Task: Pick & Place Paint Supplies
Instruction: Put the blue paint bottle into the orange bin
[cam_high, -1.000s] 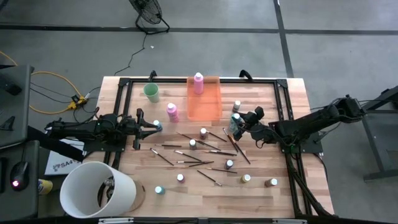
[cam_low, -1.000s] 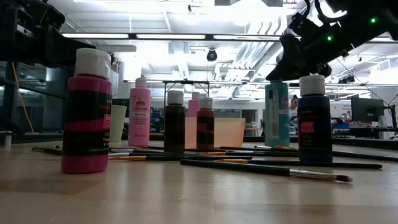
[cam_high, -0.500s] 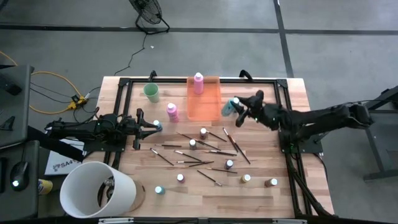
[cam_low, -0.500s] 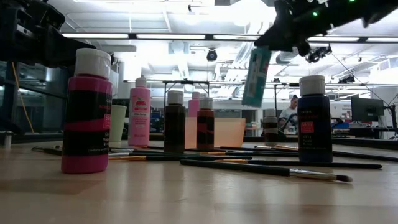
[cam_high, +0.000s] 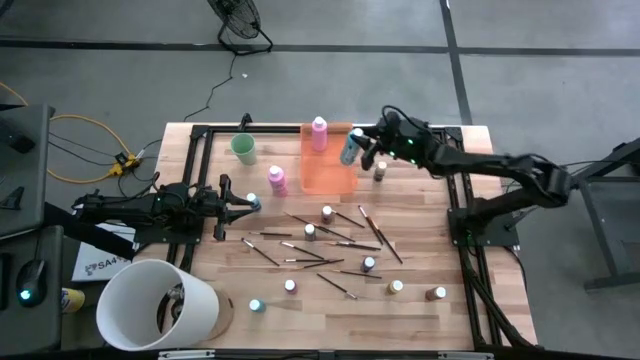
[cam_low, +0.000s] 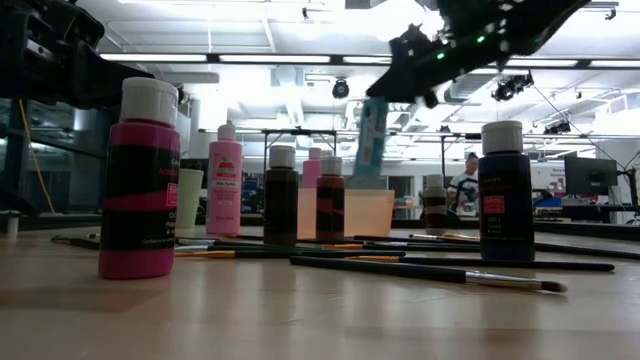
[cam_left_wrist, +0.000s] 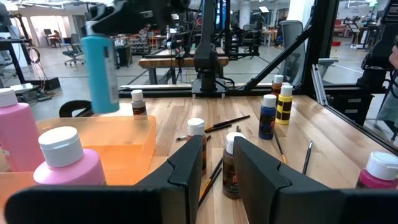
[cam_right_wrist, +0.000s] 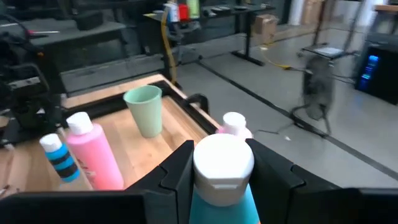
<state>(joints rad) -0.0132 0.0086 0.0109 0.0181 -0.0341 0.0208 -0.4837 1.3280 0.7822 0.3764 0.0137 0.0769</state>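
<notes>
My right gripper (cam_high: 358, 143) is shut on a teal bottle with a white cap (cam_high: 349, 148) and holds it in the air over the far right corner of the orange tray (cam_high: 328, 172). One pink bottle (cam_high: 319, 132) stands in the tray, another (cam_high: 277, 180) on the table to the tray's left. Small pale-capped bottles (cam_high: 327, 213) and thin brushes (cam_high: 340, 240) are scattered mid-table. My left gripper (cam_high: 240, 204) waits level at the table's left with a narrow bare gap between its fingers (cam_left_wrist: 217, 177). My right gripper pinches the teal bottle's top end (cam_right_wrist: 222, 186), at and just under the white cap, one finger (cam_right_wrist: 177, 171) on either side. The fingers come nearly level from the table's right. The bottle (cam_low: 371, 137) hangs slightly tilted below them, clear of the tray and table.
A mint-green cup (cam_high: 243, 149) stands far left of the tray. One small bottle (cam_high: 380, 170) stands just right of the tray. A large white bucket (cam_high: 155, 305) sits at the near left corner. A black frame (cam_high: 452, 180) borders the table.
My right gripper has lifted the teal bottle off the table from its place right of the tray. It has carried it up and toward the far edge and the left, until it hangs over the tray's far right corner. The bottle has tipped slightly on the way.
</notes>
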